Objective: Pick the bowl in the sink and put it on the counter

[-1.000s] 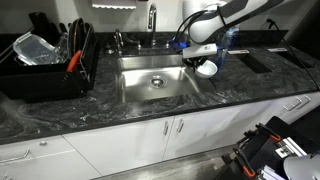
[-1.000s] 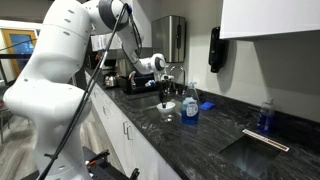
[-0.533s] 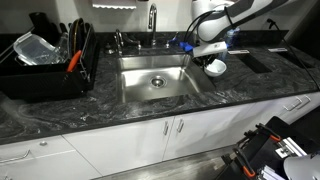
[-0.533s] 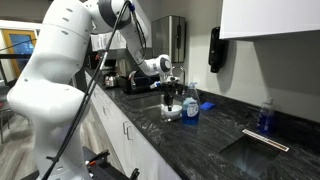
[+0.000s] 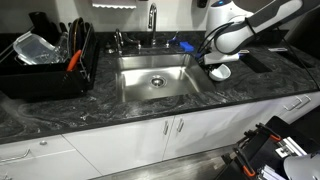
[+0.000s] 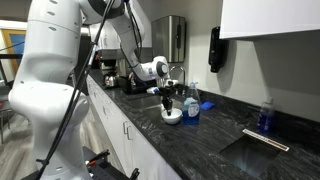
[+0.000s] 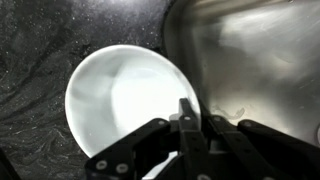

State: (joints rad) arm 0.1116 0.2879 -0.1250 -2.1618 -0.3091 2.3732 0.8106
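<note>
Now the bowl (image 5: 220, 72) is out of the sink (image 5: 155, 82) and looks to rest on the counter (image 5: 120, 125), just right of the basin's right edge in an exterior view. The gripper (image 5: 214, 63) comes down onto it from above, at the side of the bowl nearest the sink. In the wrist view the gripper (image 7: 188, 108) shows its dark fingers drawn close together over the bowl's (image 7: 120, 100) right-hand rim, so it appears clenched on that rim; the white inside of the bowl faces up and is bare. The steel wall of the sink (image 7: 260, 50) fills the right of that view, and dark marbled counter (image 7: 40, 50) lies on the left.

In an exterior view from along the counter, the bowl (image 6: 172, 117) sits on the counter (image 6: 215, 140) under the gripper (image 6: 168, 104), with a blue soap bottle (image 6: 190, 106) just beside it on the right. The faucet (image 5: 152, 20) stands at the far side of the sink, and a black dish rack (image 5: 45, 65) holding a clear container (image 5: 33, 48) is well apart on the far left.
</note>
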